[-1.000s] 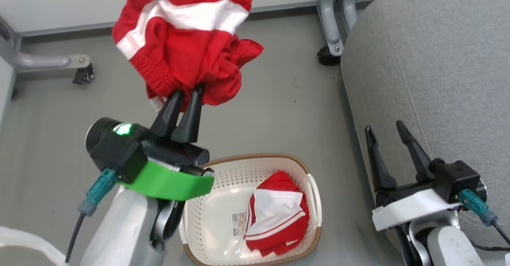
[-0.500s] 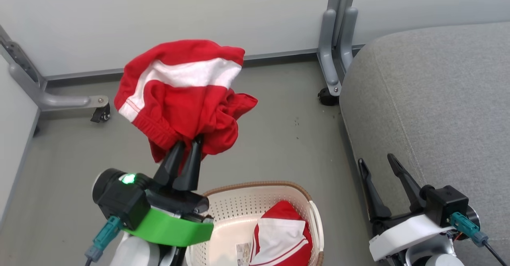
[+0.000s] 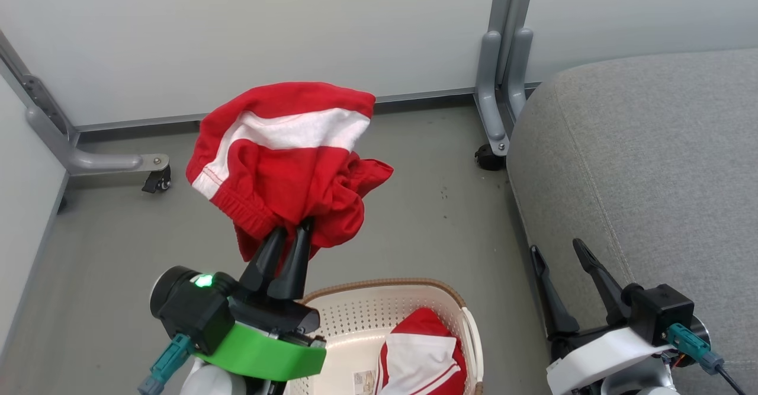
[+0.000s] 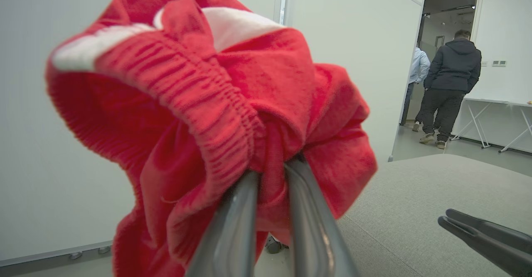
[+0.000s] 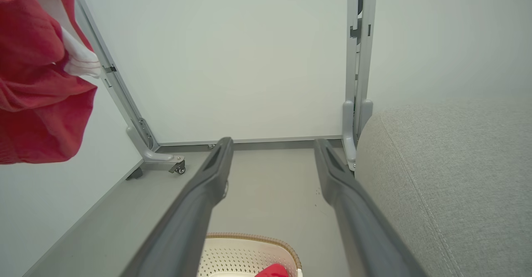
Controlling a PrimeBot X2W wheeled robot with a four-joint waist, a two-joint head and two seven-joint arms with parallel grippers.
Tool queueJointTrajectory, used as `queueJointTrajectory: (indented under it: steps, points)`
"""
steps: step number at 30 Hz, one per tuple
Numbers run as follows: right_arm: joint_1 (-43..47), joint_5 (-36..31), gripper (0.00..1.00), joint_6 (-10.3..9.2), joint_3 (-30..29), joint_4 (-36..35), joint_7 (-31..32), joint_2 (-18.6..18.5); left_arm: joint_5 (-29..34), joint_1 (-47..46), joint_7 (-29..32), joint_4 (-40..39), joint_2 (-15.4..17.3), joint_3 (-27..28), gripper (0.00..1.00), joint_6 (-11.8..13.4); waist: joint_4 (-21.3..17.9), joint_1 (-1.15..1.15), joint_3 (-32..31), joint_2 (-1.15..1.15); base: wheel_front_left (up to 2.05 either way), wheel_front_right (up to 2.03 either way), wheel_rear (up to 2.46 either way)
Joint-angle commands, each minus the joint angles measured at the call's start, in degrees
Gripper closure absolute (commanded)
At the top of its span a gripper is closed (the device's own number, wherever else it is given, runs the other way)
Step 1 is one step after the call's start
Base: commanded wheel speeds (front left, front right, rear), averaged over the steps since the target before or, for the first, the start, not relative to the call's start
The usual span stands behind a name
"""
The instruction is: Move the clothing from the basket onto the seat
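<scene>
My left gripper (image 3: pixel 294 227) is shut on a red garment with a white band (image 3: pixel 284 158), held bunched in the air above the floor, left of the seat. In the left wrist view its fingers (image 4: pixel 237 223) pinch the elastic waistband of that garment (image 4: pixel 216 94). A second red and white garment (image 3: pixel 423 356) lies in the cream basket (image 3: pixel 355 318) at the bottom of the head view. The grey seat (image 3: pixel 651 164) fills the right side. My right gripper (image 3: pixel 556 251) stands open and empty at the seat's left edge.
White partition panels on grey caster legs (image 3: pixel 500 105) stand behind, one leg (image 3: pixel 112 161) at the left. Grey floor (image 3: pixel 438 205) lies between the basket and the panels. Two people (image 4: pixel 451 82) stand far off in a doorway beyond the seat.
The head camera has tilted up, so the whole picture slid down. The held garment has shifted slightly right relative to the floor. Both grippers keep their states.
</scene>
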Motion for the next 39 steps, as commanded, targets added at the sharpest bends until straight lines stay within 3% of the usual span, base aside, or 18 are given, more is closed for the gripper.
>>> queueJointTrajectory:
  steps: [1,11,14,27,39]
  points:
    - [0.4,0.2,0.00,0.00,0.1,-0.3,0.1,-0.2,0.0,0.5,0.0,-0.1,0.2,0.0,1.00,-0.3,0.0,0.00,0.0,0.00,0.00,0.00,0.00]
    - [0.2,0.1,0.00,0.00,0.7,-0.5,0.5,-0.1,-0.4,0.1,0.0,-0.5,0.3,-0.4,1.00,-0.3,0.2,0.00,0.3,0.00,0.00,0.00,0.00]
    - [-0.9,0.6,0.00,0.00,3.3,-0.4,0.8,-0.9,-0.5,-0.2,0.0,-0.5,0.4,-0.8,1.00,-0.3,0.4,0.00,0.6,0.00,0.00,0.00,0.00]
    - [-14.1,7.2,0.00,0.00,25.9,1.9,0.7,-5.7,-0.8,-2.4,0.0,0.0,0.5,-2.8,1.00,-0.3,2.3,0.00,2.1,0.00,0.00,0.00,0.00]
    - [-26.6,11.6,0.00,0.00,35.4,7.1,-2.7,-4.5,-1.0,-2.6,0.0,0.9,0.4,-4.3,1.00,-0.3,3.6,0.00,2.1,0.00,0.00,0.00,0.00]
